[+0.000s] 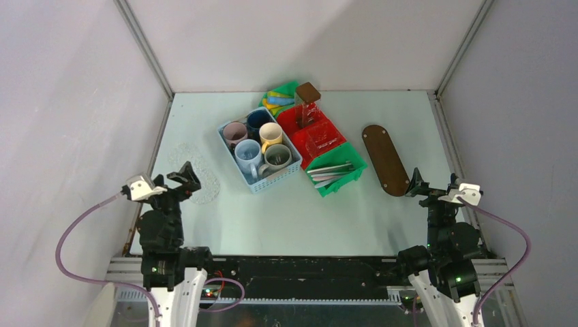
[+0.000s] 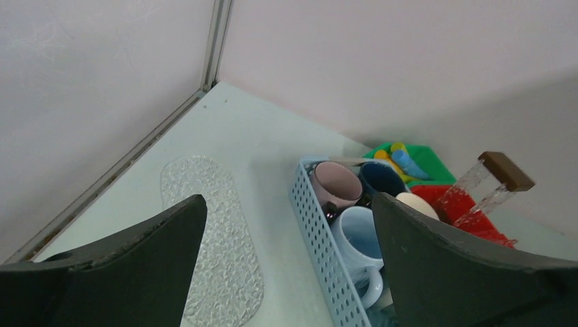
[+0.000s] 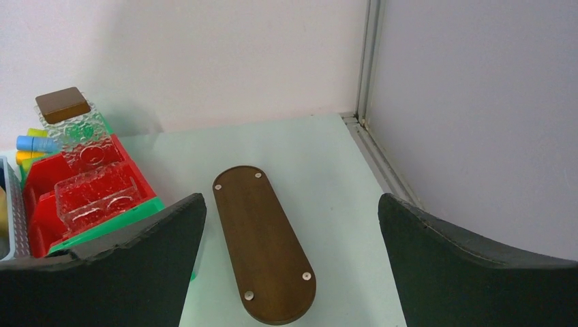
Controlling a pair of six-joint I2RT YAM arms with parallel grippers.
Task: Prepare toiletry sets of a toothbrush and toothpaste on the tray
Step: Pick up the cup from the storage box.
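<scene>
The left hand (image 1: 184, 176) hangs spread, gripping nothing, by one clear pebbled oval mat (image 1: 202, 182). One light blue perforated basket (image 1: 272, 182) holds five ceramic mugs (image 1: 247, 151): pink, dark blue, cream, pale blue, grey. Two green bins, one of coloured tubes (image 1: 278, 101) and one of pale toothbrushes (image 1: 330, 170), flank two red bins (image 1: 293, 122). The single dark brown oval tray (image 1: 385, 159) lies on the table (image 1: 307, 218) near the right hand (image 1: 416, 185), which is likewise spread.

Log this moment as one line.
left gripper: open | right gripper: open | tray: bare | mugs: five in blue basket
</scene>
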